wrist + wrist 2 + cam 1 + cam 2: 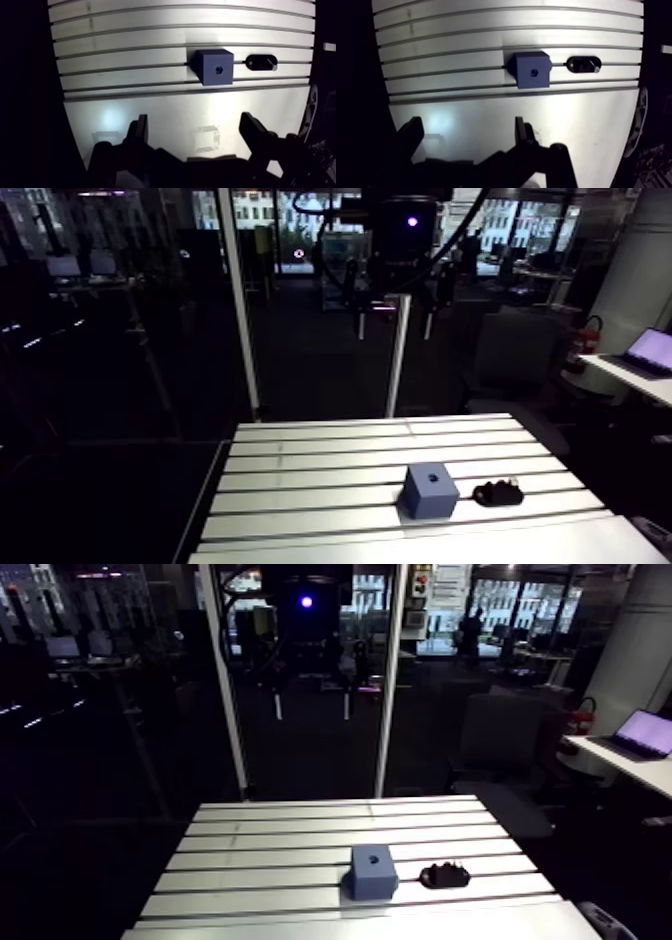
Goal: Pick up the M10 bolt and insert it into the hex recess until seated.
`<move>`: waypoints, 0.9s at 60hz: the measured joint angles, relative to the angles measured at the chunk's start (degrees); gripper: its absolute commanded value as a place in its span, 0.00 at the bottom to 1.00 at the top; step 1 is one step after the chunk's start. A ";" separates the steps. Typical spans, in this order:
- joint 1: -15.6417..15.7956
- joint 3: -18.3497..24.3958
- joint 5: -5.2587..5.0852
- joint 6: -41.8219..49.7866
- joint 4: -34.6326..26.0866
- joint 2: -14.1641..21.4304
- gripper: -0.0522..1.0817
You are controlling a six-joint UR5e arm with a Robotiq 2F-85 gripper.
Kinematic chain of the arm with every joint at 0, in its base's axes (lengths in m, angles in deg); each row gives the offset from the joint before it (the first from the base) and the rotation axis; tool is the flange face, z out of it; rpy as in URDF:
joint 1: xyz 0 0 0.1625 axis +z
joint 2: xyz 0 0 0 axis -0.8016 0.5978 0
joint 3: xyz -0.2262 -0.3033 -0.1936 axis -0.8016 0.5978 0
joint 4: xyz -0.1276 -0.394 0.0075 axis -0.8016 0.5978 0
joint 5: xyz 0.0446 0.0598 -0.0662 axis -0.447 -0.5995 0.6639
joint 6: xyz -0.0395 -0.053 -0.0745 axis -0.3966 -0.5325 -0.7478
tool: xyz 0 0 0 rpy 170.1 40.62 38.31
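A small blue block (213, 67) with a dark hex recess in its top face stands on the slotted aluminium table (300, 478). Just to its right lies a black holder (261, 62), and a pale metal end, apparently the bolt (596, 69), shows on its far side. In the wrist view my gripper (195, 122) is open with nothing between its fingers. It hangs high over the smooth plate, well short of the block, which lies ahead and slightly to the right.
A smooth plate (165, 115) covers the table's front strip under the gripper. Grooved slots run across the table behind it. The table's left edge (57, 75) drops into darkness, and the right edge lies close beyond the black holder (498, 492).
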 measured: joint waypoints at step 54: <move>-13.60 -8.51 0.89 -14.91 14.34 1.96 0.05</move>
